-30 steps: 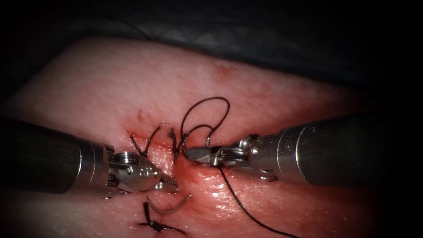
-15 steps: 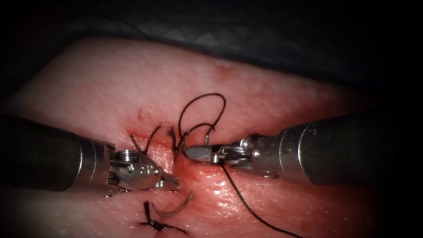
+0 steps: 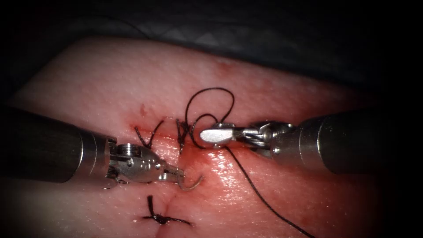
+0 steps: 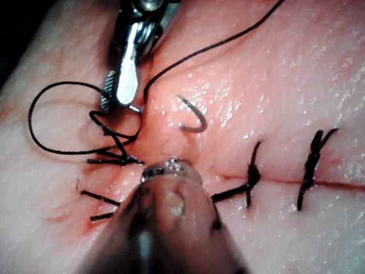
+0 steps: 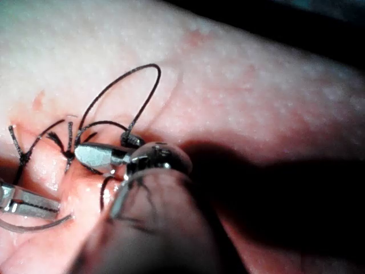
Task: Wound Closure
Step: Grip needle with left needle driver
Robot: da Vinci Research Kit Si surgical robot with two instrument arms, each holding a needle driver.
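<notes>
Gripping the needle [image 3: 192,184] near one end, the left tool [image 3: 176,172] has its jaws clamped down on it right at their tips, and the rest of the curve hooks out past the jaws and bends back up, lying over the wet surface rather than sunk into the tissue [image 3: 273,101]; in the left wrist view the needle [image 4: 193,116] sits free on the surface just ahead of that tool's tip. The right tool's jaws are parted, and honestly I can't tell if the thread [image 3: 207,103] lies between them or just beside them. The thread makes a loop just above and behind those jaws, tangles at the knot right at their tip, and a long strand runs away under the shaft toward the near right. Both tips sit at the cut [image 3: 174,200], left tool to its left, right tool to its right. A finished stitch [image 3: 158,217] lies just below the left jaws, with red fluid [image 3: 194,156] pooled between the two tips.
</notes>
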